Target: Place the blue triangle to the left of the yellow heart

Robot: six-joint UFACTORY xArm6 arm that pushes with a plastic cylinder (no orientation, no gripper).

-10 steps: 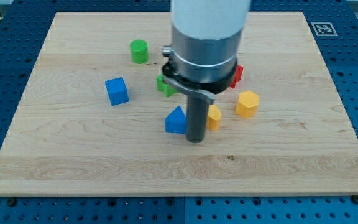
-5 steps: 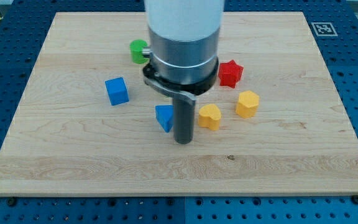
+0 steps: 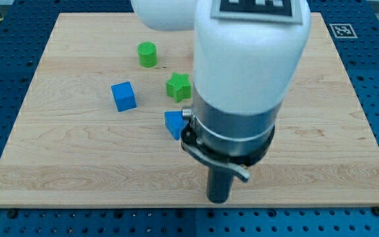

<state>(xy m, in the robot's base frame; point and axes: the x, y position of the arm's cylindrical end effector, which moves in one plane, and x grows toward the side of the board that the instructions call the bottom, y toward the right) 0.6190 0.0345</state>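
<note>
The blue triangle (image 3: 174,123) lies on the wooden board (image 3: 58,151) near its middle, partly covered by the arm. The yellow heart is hidden behind the arm's wide body. My tip (image 3: 218,198) is near the view's bottom edge of the board, below and to the right of the blue triangle, apart from it.
A blue cube (image 3: 124,96) sits left of the triangle. A green star (image 3: 178,86) is above the triangle and a green cylinder (image 3: 147,54) is further up left. The arm's body covers the board's right middle, hiding the red star and the yellow hexagon block.
The blue triangle slid left, away from the yellow heart. My tip then moved down and right toward the board's bottom edge, and the arm now hides the yellow and red blocks.
</note>
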